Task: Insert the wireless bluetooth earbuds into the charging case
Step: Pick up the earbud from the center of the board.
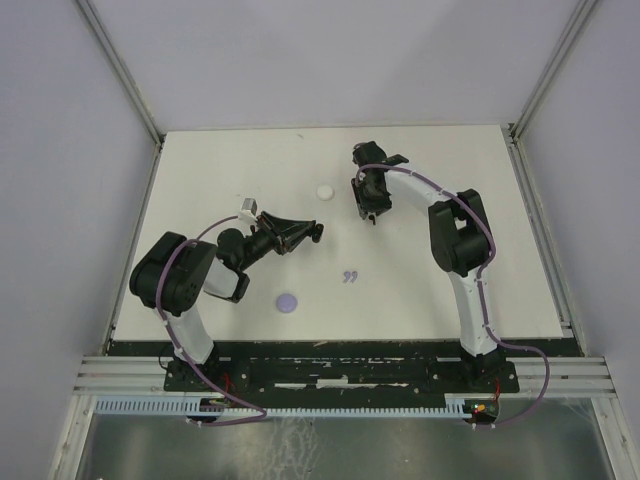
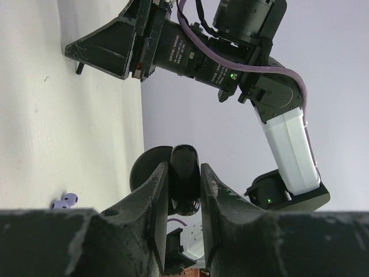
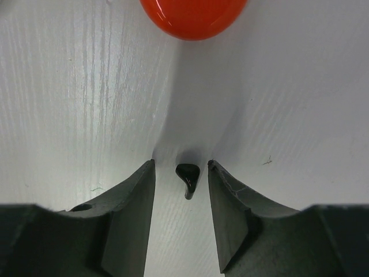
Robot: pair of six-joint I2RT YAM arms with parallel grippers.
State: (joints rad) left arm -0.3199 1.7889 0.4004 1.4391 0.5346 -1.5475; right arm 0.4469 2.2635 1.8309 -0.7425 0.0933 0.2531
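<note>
A small black earbud (image 3: 187, 175) lies on the white table, stem towards the camera. My right gripper (image 3: 181, 163) stands open around it, a finger on each side and a gap to both. In the top view the right gripper (image 1: 369, 211) points down at the table's far middle. My left gripper (image 2: 184, 167) is shut on a glossy black charging case (image 2: 185, 154), held off the table; in the top view the left gripper (image 1: 312, 233) reaches right. Two lavender earbuds (image 1: 349, 276) lie together mid-table, and the left wrist view shows these lavender earbuds (image 2: 64, 200) too.
A red round disc (image 3: 193, 12) lies just beyond the black earbud. A white disc (image 1: 324, 190) sits left of the right gripper. A lavender disc (image 1: 288, 301) lies near the left arm's base. Grey walls close in the table on three sides.
</note>
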